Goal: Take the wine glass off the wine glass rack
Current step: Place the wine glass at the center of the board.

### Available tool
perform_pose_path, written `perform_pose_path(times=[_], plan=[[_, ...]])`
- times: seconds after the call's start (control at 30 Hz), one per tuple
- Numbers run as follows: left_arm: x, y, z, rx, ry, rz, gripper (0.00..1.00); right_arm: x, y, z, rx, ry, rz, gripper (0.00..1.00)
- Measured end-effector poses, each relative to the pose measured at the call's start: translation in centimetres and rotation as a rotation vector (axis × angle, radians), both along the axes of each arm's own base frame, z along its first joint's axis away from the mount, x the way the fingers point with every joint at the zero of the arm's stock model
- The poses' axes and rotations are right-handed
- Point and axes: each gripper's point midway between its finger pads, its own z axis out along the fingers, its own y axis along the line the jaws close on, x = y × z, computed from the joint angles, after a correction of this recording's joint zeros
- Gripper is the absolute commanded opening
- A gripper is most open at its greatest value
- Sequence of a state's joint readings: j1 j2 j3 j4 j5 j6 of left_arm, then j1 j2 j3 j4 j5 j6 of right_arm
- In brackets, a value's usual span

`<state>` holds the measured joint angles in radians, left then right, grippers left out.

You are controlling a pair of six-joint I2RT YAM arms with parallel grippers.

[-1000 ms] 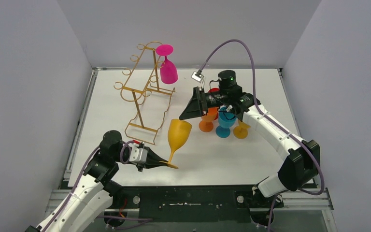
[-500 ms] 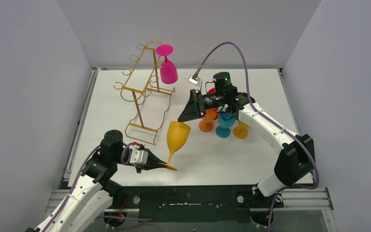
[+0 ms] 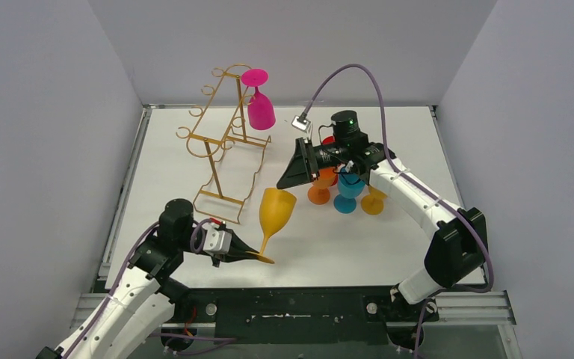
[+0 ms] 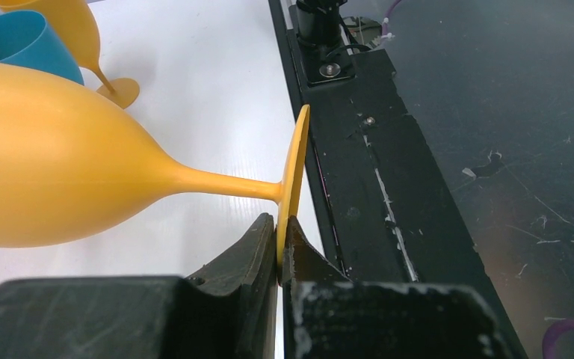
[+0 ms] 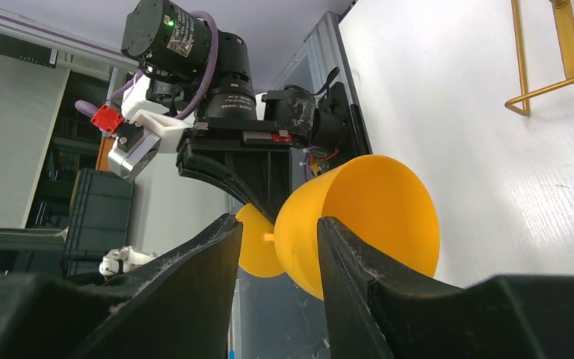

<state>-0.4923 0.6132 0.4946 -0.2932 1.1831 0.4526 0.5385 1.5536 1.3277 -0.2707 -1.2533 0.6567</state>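
A yellow wine glass [image 3: 277, 209] leans over the table just right of the wine glass rack [image 3: 220, 142], a gold wire frame. My left gripper [image 3: 248, 254] is shut on its foot; in the left wrist view the fingers [image 4: 258, 250] pinch the thin disc [image 4: 295, 176] edge-on. My right gripper [image 3: 284, 178] hovers just behind the glass's rim, open. In the right wrist view the bowl [image 5: 374, 217] sits just beyond the spread fingertips [image 5: 224, 232]. A magenta wine glass [image 3: 260, 108] hangs upside down from the rack's top right arm.
Orange [image 3: 319, 191], blue [image 3: 347, 193], yellow [image 3: 374, 202] and red [image 3: 331, 142] glasses stand grouped under the right arm. The rack's looped base [image 5: 545, 82] lies left of the held glass. The table's near edge and black rail [image 4: 374, 149] run beside the glass's foot.
My right gripper has stayed almost in place near the yellow glass's rim. The left gripper and the glass have stayed in place, grip unchanged.
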Motion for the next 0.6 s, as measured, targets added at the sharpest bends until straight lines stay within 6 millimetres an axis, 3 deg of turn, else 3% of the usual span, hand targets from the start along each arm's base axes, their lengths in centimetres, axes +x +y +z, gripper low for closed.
perform_pose_path(times=[0.3, 0.47, 0.6], plan=[[0.05, -0.03, 0.63, -0.008, -0.019, -0.001, 0.00, 0.20, -0.55, -0.70, -0.021, 0.000, -0.008, 0.46], [-0.08, 0.05, 0.81, -0.013, -0.028, 0.000, 0.00, 0.54, -0.61, -0.42, -0.013, 0.000, -0.018, 0.39], [-0.08, 0.04, 0.85, -0.014, -0.029, -0.001, 0.00, -0.43, -0.19, -0.23, -0.004, 0.002, 0.021, 0.38]])
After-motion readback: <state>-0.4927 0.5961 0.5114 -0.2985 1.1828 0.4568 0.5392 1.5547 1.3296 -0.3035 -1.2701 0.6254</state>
